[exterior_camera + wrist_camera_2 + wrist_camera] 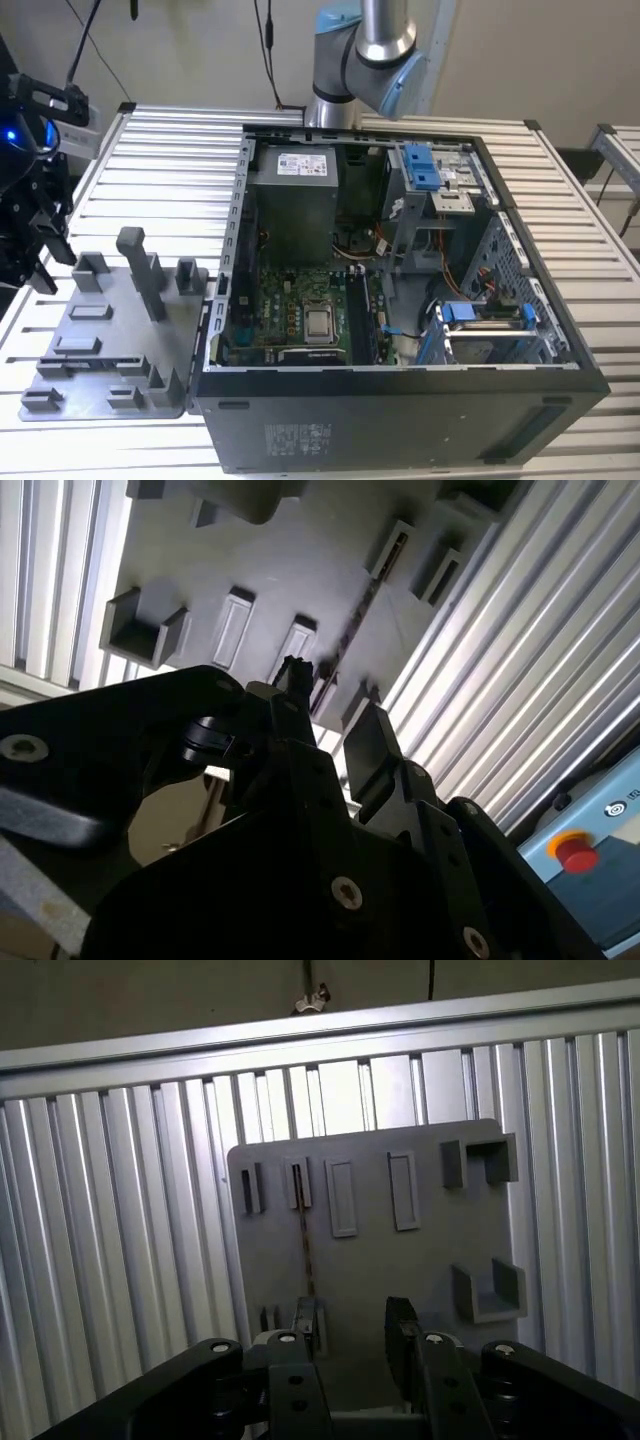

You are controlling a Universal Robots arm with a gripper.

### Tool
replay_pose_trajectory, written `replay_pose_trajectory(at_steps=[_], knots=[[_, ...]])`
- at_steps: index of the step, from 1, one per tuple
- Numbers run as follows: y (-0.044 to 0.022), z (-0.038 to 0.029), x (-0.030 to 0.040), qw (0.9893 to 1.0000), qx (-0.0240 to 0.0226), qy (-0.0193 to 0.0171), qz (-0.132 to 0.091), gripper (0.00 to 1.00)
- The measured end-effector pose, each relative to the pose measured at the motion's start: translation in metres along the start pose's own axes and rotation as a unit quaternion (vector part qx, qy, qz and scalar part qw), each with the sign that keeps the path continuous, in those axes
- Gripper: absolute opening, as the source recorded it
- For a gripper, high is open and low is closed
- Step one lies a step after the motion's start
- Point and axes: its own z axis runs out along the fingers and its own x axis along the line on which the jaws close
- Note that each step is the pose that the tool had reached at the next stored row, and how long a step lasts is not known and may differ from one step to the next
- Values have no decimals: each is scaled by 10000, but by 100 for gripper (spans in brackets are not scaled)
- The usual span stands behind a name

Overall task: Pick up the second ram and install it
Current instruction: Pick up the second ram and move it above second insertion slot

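"Where's the ram?"

"Sitting in the grey fixture (120,338), lower left of the exterior view, next to the open case (400,410) on the slatted counter (170,160). In the first wrist view the ram (305,1245) is a thin dark stick standing on edge in one of the fixture's slots."

"Has the gripper got it?"

"No. The gripper (352,1332) hangs over the fixture with its jaws apart and nothing between them. The ram runs roughly in line with one finger (305,1325) rather than in the middle of the gap, and I see no contact."

"So how far along is it?"

"Hardly begun, I'd say. The pick-up isn't made and the install is all left. At the exterior view's far left, the gripper is well apart from the case. I can't tell whether another stick already sits on the board."
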Motion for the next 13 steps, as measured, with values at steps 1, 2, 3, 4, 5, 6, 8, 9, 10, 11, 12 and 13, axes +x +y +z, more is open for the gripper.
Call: replay_pose_trajectory(at_steps=[1,2,3,4,5,6,8,9,10,11,12,13], knots=[[0,9,2,10000,0,0,0,42],[-1,16,4,10000,0,0,0,42],[-1,24,4,10000,0,1,0,42],[-1,30,4,10000,-1,1,0,42],[-1,37,4,10000,0,1,0,42],[-2,43,5,10000,0,1,0,42],[-2,46,5,10000,-1,1,0,42],[-2,46,5,10000,-1,2,0,42],[-1,47,5,10000,-1,1,0,42],[-2,48,5,10000,0,1,0,42],[-2,48,5,10000,0,2,0,42],[-2,50,5,10000,0,2,0,42]])
